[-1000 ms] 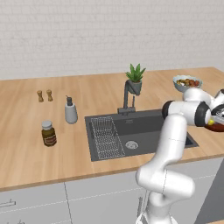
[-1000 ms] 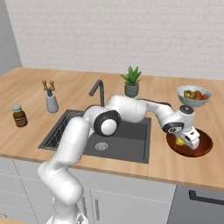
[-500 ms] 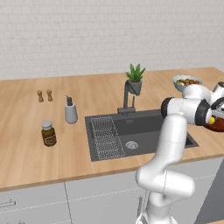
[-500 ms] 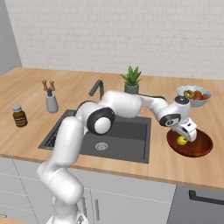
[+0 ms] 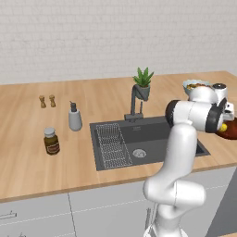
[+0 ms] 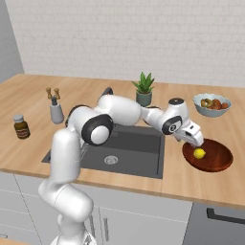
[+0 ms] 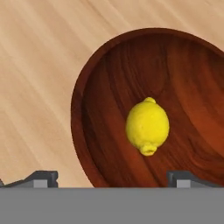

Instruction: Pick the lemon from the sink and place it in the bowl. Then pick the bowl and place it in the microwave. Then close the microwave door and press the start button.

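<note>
Wooden counter point(image 6: 143, 179) running wide under pale brick wall point(image 5: 92, 37), grey cabinets below. Dark grey sink point(image 5: 152, 134) sunk into counter middle, wire rack point(image 5: 112, 147) on its left side, round steel drain point(image 5: 139, 153) at basin floor, dark faucet point(image 5: 134, 104) at back edge. White arm point(image 6: 119, 112) stretched across sink toward counter's right end. Reddish-brown bowl point(image 6: 215, 160) sitting on counter right of sink, near front edge, wide and shallow, glossy inside. Pale grey fruit bowl point(image 6: 212, 105) behind it, well apart, holding orange and red fruit. Potted plant point(image 6: 143, 88) behind faucet. Soap dispenser point(image 5: 74, 117) left of sink; brown jar point(image 5: 51, 141) in front of that, nearer counter edge; two small shakers point(image 5: 46, 101) farther back left. Gripper point(image 6: 194, 140) hovering just over bowl's left rim, jaws spread wide, released, grasping nothing. Lemon point(image 7: 147, 126) lying loose inside bowl, left of bowl centre in right base view, touching bowl floor, clear of both fingertips point(image 7: 43, 178). Seen from hand camera: lemon sitting beyond the two spread tips, nub end pointing toward camera, bowl rim curving round at left.
</note>
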Tool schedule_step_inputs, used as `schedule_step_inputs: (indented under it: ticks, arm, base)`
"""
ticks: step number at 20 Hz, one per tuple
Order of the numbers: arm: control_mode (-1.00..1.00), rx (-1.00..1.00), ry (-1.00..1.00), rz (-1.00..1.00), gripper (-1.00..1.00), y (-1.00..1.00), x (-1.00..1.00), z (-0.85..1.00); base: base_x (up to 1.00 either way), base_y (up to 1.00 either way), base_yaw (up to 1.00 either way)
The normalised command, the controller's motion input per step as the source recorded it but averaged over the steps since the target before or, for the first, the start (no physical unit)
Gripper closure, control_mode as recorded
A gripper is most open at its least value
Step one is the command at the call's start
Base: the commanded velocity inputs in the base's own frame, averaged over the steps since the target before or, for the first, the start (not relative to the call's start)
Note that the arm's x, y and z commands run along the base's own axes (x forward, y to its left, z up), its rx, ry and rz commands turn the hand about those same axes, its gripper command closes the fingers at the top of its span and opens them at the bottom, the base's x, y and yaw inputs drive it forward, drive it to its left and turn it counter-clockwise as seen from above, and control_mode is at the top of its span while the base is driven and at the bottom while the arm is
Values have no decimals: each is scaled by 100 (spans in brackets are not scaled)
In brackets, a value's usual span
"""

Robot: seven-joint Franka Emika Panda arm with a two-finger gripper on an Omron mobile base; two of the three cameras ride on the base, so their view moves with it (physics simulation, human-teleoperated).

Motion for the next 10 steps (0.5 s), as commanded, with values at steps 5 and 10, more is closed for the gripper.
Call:
schedule_step_inputs:
  ticks: [5,10]
  arm:
    - [-100,-1,18,14,-100,0,1,2]
    - [-100,0,24,16,-100,0,7,0]
  base:
    - [0,0,0]
    - [0,0,0]
